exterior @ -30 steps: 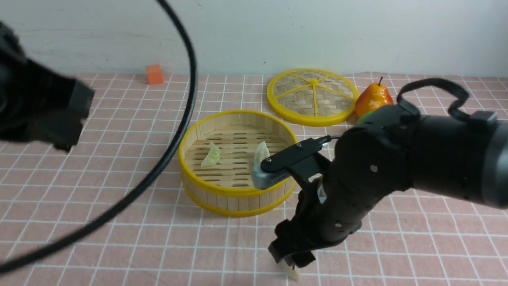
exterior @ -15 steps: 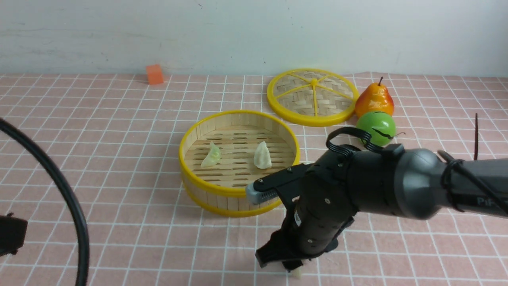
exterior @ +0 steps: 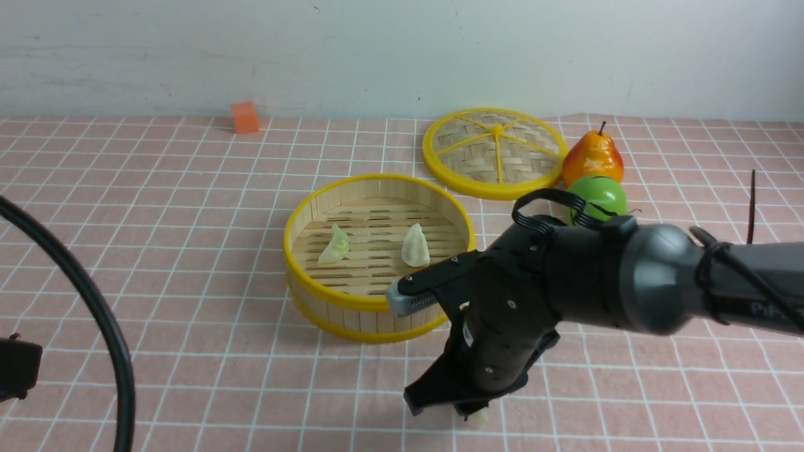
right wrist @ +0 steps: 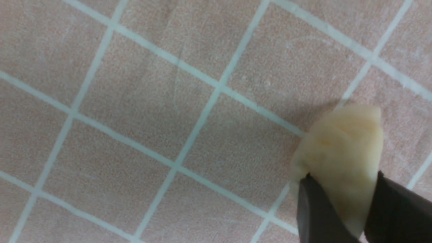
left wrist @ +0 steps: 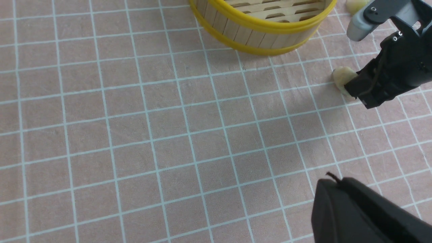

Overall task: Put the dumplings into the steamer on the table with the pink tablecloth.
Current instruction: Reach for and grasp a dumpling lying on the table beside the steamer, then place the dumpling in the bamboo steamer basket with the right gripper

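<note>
Dumplings, counted across the views: four. Two inside the steamer [exterior: 347,301], lying well apart on its slatted floor: one greenish dumpling [exterior: 335,246] toward the robot's left, one paler dumpling [exterior: 415,246] toward its right. A third, the cream dumpling [right wrist: 337,145], clamped between the two dark fingers [right wrist: 314,216] of the right gripper [exterior: 470,415], one finger pressed to each side of it. Held low over the pink tablecloth [exterior: 251,376], in front of the steamer and slightly to its right. Touching the cloth or just clear of it: cannot tell. A fourth dumpling [left wrist: 356,4], cut off at the edge of the left wrist view, on the cloth just beside the steamer's wall and outside it.

Of the left gripper [left wrist: 357,209], only one dark part in view, over bare cloth well apart from the steamer; fingers together.

Elsewhere on the cloth, one of each:
- One woven lid [exterior: 496,154] with a yellow rim, lying flat behind the steamer, to the right.
- One pear [exterior: 592,157] just beside the lid.
- One green fruit [exterior: 606,194] directly in front of the pear, partly behind the right arm's cable loop.
- One orange cube [exterior: 244,117] far back on the left, near the wall.
- One black cable [exterior: 94,314] curving through the left foreground.
</note>
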You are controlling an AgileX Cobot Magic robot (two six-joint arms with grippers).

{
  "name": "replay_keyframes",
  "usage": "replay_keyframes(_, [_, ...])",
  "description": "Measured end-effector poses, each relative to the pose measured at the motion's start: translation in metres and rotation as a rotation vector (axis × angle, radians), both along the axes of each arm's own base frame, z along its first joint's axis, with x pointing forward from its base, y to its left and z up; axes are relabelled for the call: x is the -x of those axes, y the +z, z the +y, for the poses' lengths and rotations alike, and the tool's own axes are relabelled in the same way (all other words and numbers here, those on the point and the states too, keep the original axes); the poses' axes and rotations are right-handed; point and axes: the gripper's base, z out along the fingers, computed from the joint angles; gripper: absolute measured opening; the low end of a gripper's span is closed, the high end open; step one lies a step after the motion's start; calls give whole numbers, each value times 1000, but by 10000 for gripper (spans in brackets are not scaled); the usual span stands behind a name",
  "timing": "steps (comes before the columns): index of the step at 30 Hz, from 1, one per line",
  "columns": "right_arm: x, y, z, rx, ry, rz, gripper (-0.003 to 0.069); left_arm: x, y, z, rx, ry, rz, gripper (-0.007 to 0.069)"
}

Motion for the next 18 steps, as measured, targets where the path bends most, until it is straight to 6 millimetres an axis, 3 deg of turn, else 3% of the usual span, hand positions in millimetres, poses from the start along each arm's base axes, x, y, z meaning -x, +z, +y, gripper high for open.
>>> replay_keyframes(5, [-12, 35, 11, -7, 80, -49, 197, 0, 0, 1, -7, 3, -3, -14])
replay_keyframes(6, [-17, 53, 16, -20, 110, -77, 197, 0, 0, 1, -11, 5, -6, -14])
replay_keyframes(11, [-34, 94, 30, -66, 162, -173, 195, -2, 1, 2, -19, 12, -32, -14])
replay_keyframes(15, [-56, 94, 49, -87, 166, -223, 195, -3, 2, 2, -21, 15, -43, -14])
replay_keyframes(18, [-75, 74, 64, -70, 173, -240, 195, -3, 2, 2, -22, 15, -43, -14])
